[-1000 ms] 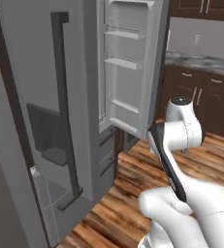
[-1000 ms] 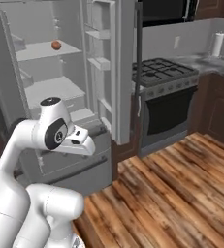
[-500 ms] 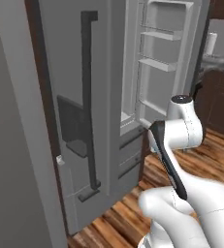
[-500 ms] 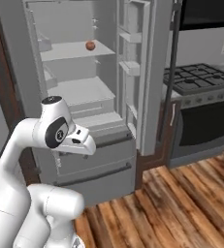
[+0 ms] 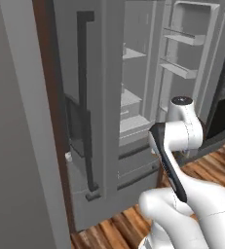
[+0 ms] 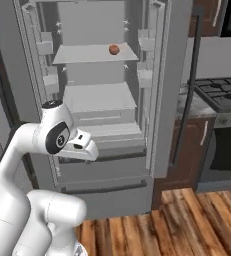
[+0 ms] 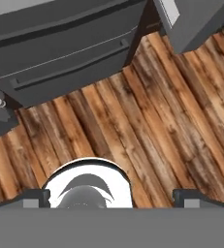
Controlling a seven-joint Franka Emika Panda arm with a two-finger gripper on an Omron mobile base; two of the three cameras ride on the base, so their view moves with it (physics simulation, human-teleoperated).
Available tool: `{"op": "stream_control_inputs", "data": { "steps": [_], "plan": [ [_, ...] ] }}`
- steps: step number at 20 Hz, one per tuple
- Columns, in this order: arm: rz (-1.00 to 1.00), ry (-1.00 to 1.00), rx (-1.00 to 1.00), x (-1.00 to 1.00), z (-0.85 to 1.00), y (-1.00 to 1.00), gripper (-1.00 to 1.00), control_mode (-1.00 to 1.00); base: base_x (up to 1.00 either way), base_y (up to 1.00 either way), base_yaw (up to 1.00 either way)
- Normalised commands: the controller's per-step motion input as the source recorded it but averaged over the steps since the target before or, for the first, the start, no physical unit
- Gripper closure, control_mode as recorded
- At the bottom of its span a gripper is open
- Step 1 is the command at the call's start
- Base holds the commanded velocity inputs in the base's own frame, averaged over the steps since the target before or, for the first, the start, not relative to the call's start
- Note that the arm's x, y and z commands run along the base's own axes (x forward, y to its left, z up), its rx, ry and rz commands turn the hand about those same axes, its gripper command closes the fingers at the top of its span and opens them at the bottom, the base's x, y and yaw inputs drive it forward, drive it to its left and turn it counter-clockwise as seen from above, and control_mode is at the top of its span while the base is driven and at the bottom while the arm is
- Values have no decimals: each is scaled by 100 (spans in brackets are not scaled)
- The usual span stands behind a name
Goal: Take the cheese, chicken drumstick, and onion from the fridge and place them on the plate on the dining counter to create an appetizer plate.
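Observation:
The fridge (image 6: 99,96) stands open in front of me, pale shelves and door racks showing. The onion (image 6: 114,49), a small brownish ball, sits on the upper shelf, towards its right. My arm is folded low in front of the lower drawers (image 7: 60,53), well below the onion. In the hand view my gripper (image 7: 111,197) points down at the wooden floor, open, with nothing between its fingertips (image 7: 36,197). The fridge interior (image 5: 133,121) also appears past the left door. The cheese, chicken drumstick, plate and dining counter are out of view.
The fridge's left door (image 5: 84,97) with its long dark handle swings out close on my left. The right door (image 6: 174,75) stands open beside a gas stove (image 6: 222,90) and dark brown cabinets. Wooden floor (image 6: 187,220) lies open to the right.
The whole picture has shifted: the base has moved, so the open fridge now faces the cameras squarely. The arm keeps the same folded pose and the gripper stays open.

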Motion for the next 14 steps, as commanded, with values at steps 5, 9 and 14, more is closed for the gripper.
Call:
{"op": "stream_control_inputs", "data": {
  "steps": [5, 9, 14],
  "plan": [
    [0, 0, 0, 0, 0, 0, -100, 100, 31, -54, 39],
    [0, 0, 0, 0, 0, 0, -100, 100, 38, -42, 37],
    [0, 0, 0, 0, 0, 0, -100, 100, 54, -30, 31]
  ]
}}
